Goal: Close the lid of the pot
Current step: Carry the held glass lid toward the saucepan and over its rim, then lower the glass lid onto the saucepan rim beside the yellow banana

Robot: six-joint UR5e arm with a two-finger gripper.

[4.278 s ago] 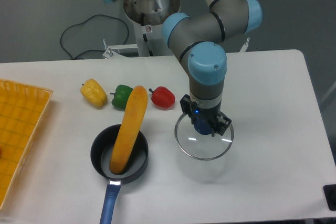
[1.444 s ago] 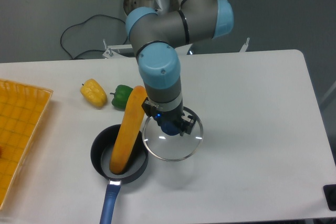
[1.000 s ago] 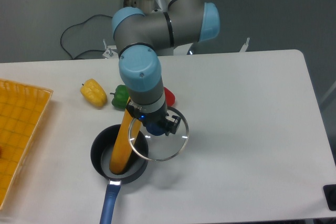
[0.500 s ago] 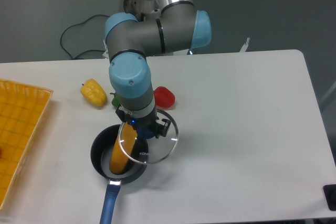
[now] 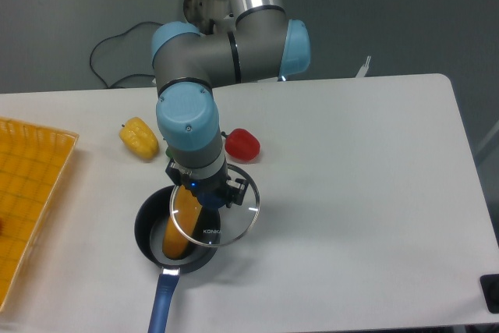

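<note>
Over the pot (image 5: 150, 228) — lid (image 5: 214, 216) hanging offset right, knob clenched in pincer (image 5: 206, 195), yellow vegetable (image 5: 183, 228) inside.

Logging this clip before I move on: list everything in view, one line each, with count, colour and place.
pot: 1, dark grey with blue handle, front left of table
squash: 1, yellow-orange, leaning in the pot
lid: 1, clear glass, held over the pot's right side
yellow pepper: 1, yellow, behind the pot
red pepper: 1, red, right of the arm
basket: 1, yellow, left edge
table: 1, white
cable: 1, black, behind the table
gripper: 1, black, holding the lid
</note>
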